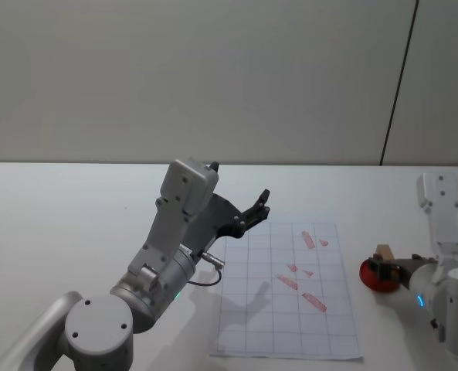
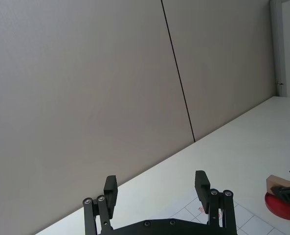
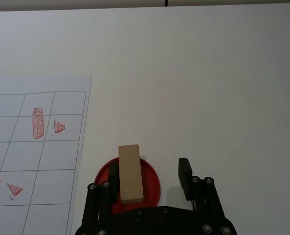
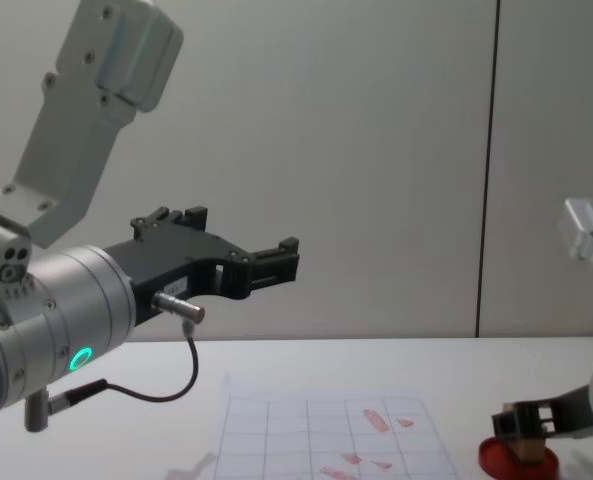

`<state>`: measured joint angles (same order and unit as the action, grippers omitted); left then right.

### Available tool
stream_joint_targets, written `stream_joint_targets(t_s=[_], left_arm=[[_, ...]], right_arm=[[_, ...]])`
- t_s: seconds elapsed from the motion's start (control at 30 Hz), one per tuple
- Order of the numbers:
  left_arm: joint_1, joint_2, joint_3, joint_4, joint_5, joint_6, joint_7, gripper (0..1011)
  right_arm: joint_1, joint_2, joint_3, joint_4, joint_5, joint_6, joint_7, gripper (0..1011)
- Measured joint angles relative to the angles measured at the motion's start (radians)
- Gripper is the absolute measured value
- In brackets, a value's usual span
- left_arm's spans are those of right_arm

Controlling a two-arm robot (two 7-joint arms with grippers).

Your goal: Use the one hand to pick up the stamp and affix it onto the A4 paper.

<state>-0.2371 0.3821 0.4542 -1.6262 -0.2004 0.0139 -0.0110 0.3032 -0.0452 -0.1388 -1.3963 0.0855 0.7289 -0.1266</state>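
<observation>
The A4 paper is being overhung only at its far left corner, where the left hand is being held high, fingers apart. A bare strip of worktop is being seen between the sheet and the ink pad. On the pad, the stamp is being flanked by the spread fingers of the right hand, a gap being shown at one side.

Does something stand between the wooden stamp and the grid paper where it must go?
Nothing visible. The small tan wooden stamp stands on the round red ink pad between the open right gripper's fingers, and bare white table lies between pad and white gridded A4 paper. The left gripper hangs open above the paper's far left corner.
</observation>
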Motion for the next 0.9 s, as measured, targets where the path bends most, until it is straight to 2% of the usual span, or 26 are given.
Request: stream_joint_targets(t_s=[0.57,0.9], left_arm=[[0.0,0.0,0.0,0.0,0.0,0.0,0.0,1002],[0.0,0.0,0.0,0.0,0.0,0.0,0.0,1002]], right_arm=[[0.001,-0.001,0.0,0.004,-0.003,0.002,0.002,225],[0.002,-0.002,0.0,0.005,-0.004,0.002,0.002,220]])
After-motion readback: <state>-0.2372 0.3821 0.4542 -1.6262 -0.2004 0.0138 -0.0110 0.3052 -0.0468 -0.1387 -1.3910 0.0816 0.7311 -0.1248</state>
